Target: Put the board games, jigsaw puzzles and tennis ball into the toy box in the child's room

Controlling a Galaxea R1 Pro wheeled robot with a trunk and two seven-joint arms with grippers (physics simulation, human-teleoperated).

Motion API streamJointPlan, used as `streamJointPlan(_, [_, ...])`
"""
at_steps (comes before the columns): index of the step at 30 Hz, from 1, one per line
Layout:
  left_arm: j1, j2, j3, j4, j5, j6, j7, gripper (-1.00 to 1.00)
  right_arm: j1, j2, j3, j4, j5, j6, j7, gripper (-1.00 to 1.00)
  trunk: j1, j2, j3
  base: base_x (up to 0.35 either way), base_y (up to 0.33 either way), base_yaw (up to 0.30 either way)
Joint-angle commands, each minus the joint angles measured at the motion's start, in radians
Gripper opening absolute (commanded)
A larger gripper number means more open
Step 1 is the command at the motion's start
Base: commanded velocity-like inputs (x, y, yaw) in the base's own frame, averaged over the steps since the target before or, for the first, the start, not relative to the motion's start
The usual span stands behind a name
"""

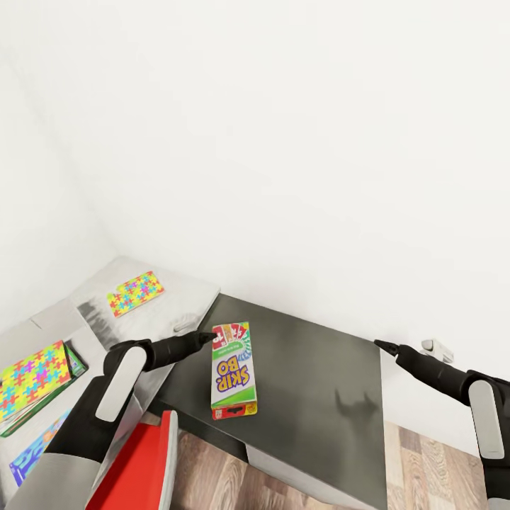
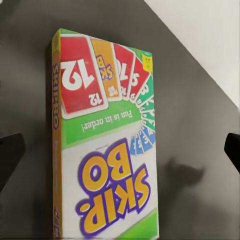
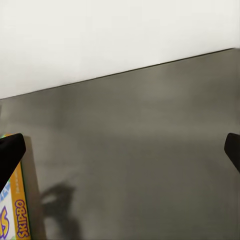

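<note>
We see the desk [image 1: 319, 382], its dark section carrying the Skip-Bo box [image 1: 233, 370] lying flat. Our left gripper [image 1: 210, 338] hovers spread above the box; our right gripper [image 1: 380, 346], also spread, hangs well apart over bare desk.

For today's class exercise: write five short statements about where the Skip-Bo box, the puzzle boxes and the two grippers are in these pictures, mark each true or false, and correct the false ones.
1. The Skip-Bo box lies flat on the dark grey cabinet top. True.
2. The left gripper is clamped on the Skip-Bo box. False: its fingers are spread wide, and nothing is held.
3. A puzzle box lies on the light grey desk top. True.
4. The right gripper holds a tennis ball. False: it is open and holds nothing, over the cabinet top.
5. The Skip-Bo box stands upright on its end. False: it lies face up.
</note>
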Motion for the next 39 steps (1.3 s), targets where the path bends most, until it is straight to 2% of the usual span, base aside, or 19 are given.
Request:
streamJointPlan(1, [-0.001, 0.001, -0.002, -0.001, 0.011, 0.002, 0.01, 1.0, -0.001, 0.0, -0.002, 0.0, 0.008, 0.004, 0.01, 1.0, 0.001, -0.002, -0.002, 0.006, 0.0, 0.0])
streamJointPlan(15, [-0.001, -0.006, -0.022, 0.08, 0.011, -0.002, 0.01, 1.0, 0.002, -0.001, -0.002, 0.0, 0.006, 0.005, 0.011, 1.0, 0.001, -0.002, -0.002, 0.002, 0.0, 0.0])
streamJointPlan(39, [-0.001, -0.016, -0.025, 0.17, 0.012, -0.005, 0.009, 1.0, 0.003, -0.001, -0.002, -0.002, 0.006, 0.005, 0.011, 1.0, 0.001, -0.002, -0.002, 0.0, 0.0, -0.022])
